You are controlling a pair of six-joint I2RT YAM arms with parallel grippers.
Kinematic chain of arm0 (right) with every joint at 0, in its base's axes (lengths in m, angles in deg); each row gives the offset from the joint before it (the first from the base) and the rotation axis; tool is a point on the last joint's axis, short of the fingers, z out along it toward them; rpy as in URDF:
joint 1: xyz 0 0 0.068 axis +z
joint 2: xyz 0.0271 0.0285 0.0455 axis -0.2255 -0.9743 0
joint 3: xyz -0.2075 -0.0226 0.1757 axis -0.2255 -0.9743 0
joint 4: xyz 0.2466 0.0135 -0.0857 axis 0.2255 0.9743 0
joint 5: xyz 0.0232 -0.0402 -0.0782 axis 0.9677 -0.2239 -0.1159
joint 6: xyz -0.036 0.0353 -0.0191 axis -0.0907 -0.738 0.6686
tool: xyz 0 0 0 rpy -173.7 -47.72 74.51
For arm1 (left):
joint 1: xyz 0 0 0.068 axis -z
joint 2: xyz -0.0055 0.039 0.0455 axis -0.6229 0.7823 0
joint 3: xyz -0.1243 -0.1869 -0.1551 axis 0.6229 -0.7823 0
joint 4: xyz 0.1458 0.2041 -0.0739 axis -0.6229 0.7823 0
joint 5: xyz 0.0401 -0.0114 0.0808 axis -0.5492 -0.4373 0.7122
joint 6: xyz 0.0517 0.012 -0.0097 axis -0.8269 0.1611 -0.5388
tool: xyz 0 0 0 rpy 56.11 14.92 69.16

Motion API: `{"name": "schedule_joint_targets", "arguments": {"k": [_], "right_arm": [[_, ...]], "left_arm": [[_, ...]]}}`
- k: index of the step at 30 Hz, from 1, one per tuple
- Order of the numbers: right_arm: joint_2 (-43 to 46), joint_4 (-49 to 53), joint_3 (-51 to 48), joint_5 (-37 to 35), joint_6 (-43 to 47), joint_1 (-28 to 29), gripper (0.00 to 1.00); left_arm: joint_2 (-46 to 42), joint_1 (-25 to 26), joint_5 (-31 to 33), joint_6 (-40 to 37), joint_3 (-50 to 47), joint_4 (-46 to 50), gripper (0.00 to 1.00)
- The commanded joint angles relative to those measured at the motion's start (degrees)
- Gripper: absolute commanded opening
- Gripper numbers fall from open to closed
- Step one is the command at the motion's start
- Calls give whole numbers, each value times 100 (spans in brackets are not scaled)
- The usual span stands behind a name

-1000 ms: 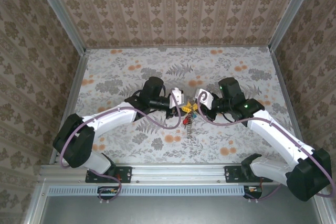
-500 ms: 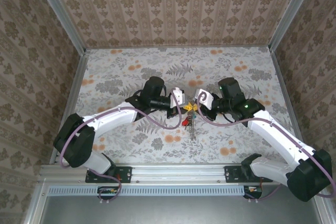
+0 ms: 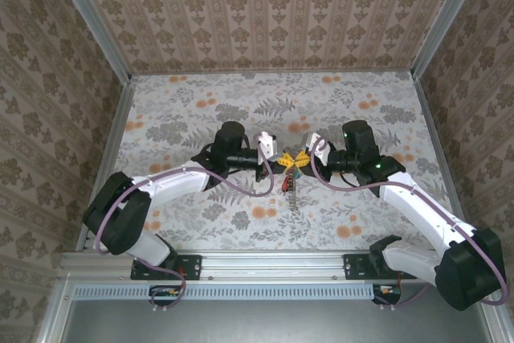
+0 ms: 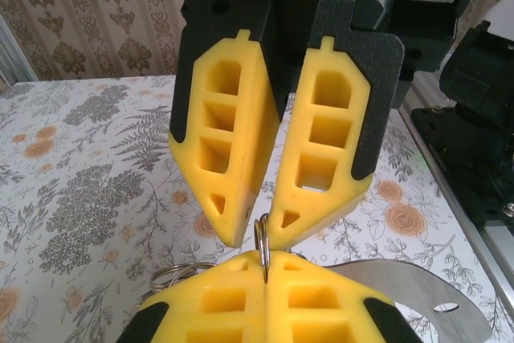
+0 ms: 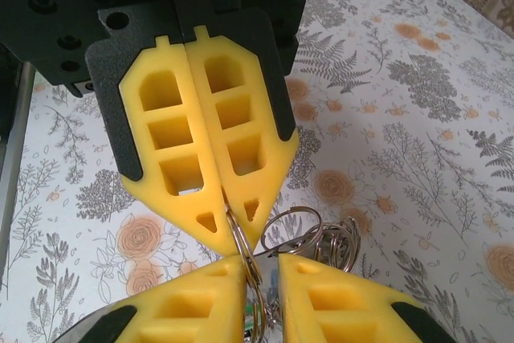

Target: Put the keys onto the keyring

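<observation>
Yellow foam pads of my left gripper point(image 4: 265, 271) are pressed flat together. A thin steel turn of the keyring point(image 4: 262, 240) stands edge-on between them, so this hand is clenched on the ring. Just beyond, my right gripper point(image 4: 259, 233) meets it tip to tip. Its jaws are a little apart, with the same wire in the slit. From the right wrist the wire does not fill that slit, so I judge this hand released, not grasping. More steel coils point(image 5: 299, 222) lie just beside the tips.

From above, the keys point(image 3: 290, 188) hang in a small bunch under the two tips, over the flowered table point(image 3: 185, 110). Whether they touch the cloth I cannot tell.

I think the step in hand is the threading itself: one hand steadies the ring and the other takes a new hold. The next move calls for my right jaws to close exactly on one key or on the free end of the coil, while my left hand does not turn.
</observation>
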Motion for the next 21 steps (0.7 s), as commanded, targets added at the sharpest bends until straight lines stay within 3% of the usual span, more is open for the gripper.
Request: {"name": "schedule_joint_targets", "arguments": {"k": [1, 7, 12, 15, 17, 21], "right_arm": [[-78, -219, -133, 97, -46, -78, 20], [-113, -349, -189, 132, -101, -112, 23], [-127, -233, -71, 112, -143, -125, 8], [-131, 129, 146, -12, -63, -119, 1], [-164, 487, 373, -79, -9, -98, 0], [-166, 1023, 689, -430, 209, 104, 0]], "left_arm": [[-56, 16, -624, 387, 24, -1132, 0], [-24, 11, -719, 547, -3, -1386, 0], [-35, 10, -641, 496, 2, -1239, 0], [-81, 11, -436, 279, 52, -779, 3], [-98, 18, -267, -5, 149, -245, 13], [-96, 67, 18, -709, 518, 1101, 18]]}}
